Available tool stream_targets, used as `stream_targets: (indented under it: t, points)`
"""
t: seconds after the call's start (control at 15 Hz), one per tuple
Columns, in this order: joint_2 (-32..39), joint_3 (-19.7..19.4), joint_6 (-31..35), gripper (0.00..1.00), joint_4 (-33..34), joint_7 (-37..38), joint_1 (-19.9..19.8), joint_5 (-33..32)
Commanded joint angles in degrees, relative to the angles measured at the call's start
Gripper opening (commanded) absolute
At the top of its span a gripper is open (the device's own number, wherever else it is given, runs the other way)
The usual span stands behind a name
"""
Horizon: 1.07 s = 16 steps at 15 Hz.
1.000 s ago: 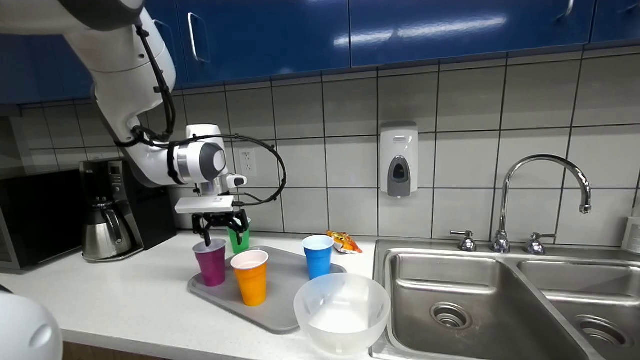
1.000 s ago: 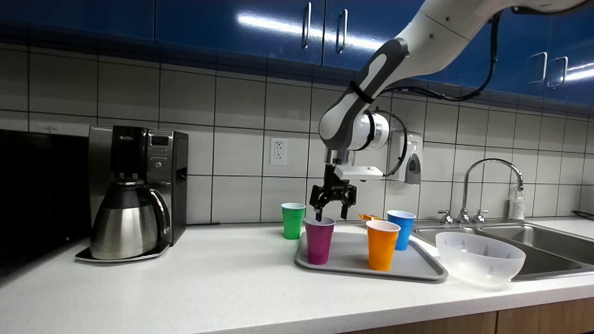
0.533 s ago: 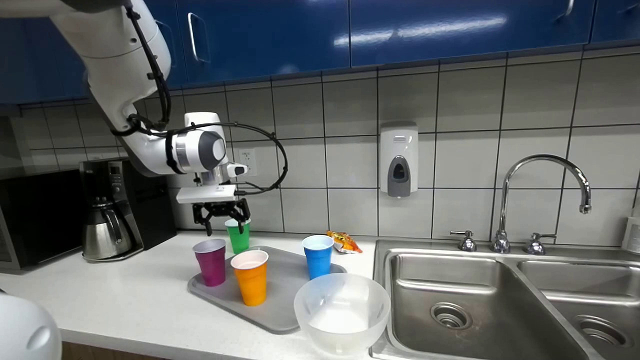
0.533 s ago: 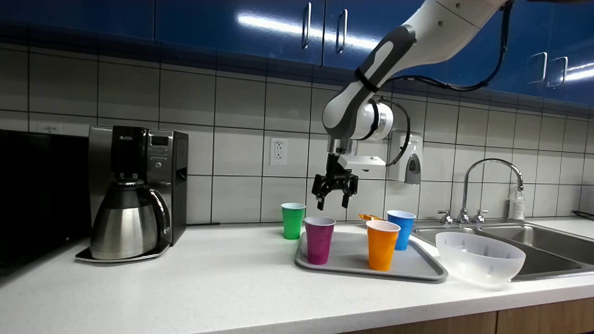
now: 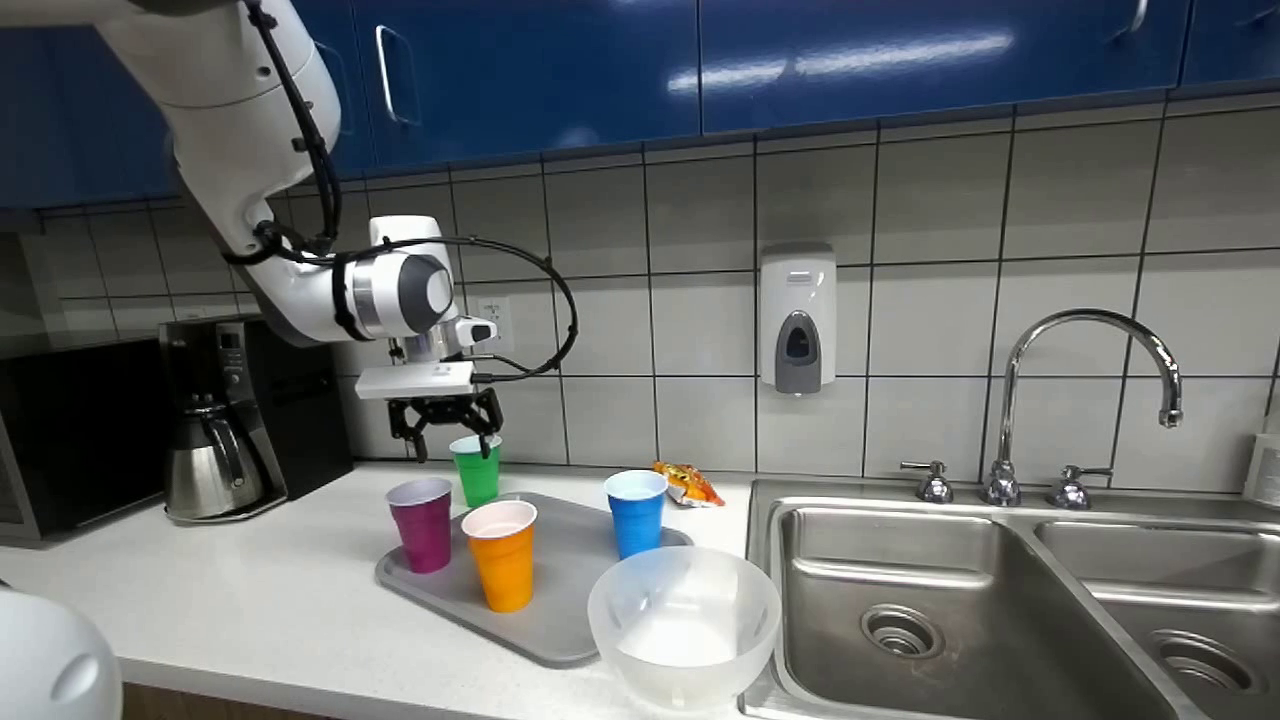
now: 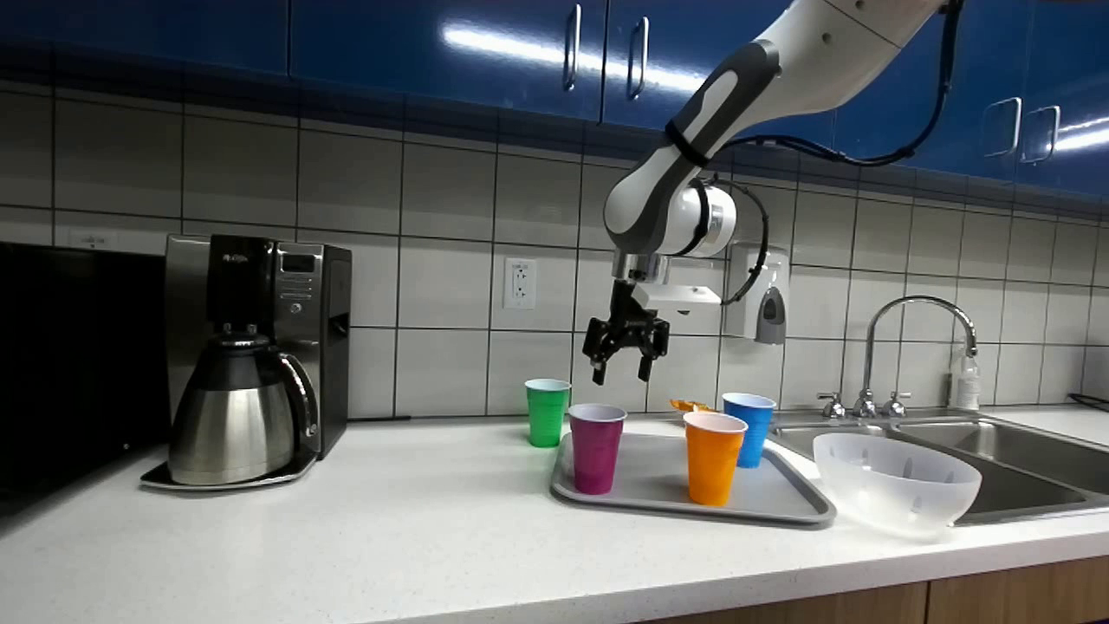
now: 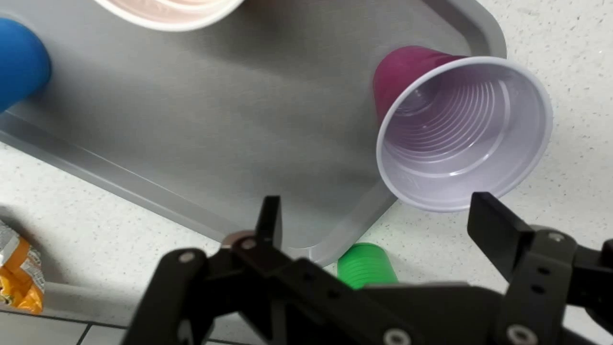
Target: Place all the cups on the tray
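My gripper (image 5: 453,453) is open and empty, above and slightly behind the purple cup; it also shows in an exterior view (image 6: 621,376) and in the wrist view (image 7: 377,197). The purple cup (image 6: 596,455) stands upright on the left end of the grey tray (image 6: 650,468). The orange cup (image 6: 712,468) and the blue cup (image 6: 752,431) also stand upright on the tray. The green cup (image 6: 545,418) stands on the counter just off the tray's back left corner. In the wrist view the green cup (image 7: 365,265) is partly hidden behind the gripper.
A translucent white bowl (image 5: 690,640) stands at the tray's right end, beside the steel sink (image 5: 900,560). An orange snack bag (image 5: 688,484) lies behind the blue cup near the wall. A coffee maker with a steel pot (image 6: 234,425) stands to the left.
My open gripper has risen from the purple cup's rim to well above it, most of the way in the first half second. The cups and tray have not moved.
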Motion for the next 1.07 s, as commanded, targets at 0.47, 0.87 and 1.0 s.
stream_targets:
  t: [0.47,0.87,1.0]
  points:
    - [6.6,-0.9,0.5,1.0,8.4,5.8,0.7,-2.8]
    - [11.5,-2.2,-0.1,1.0,14.7,9.2,1.7,-3.9]
    - [13.2,-2.7,-0.3,1.0,17.0,10.2,2.3,-4.2]
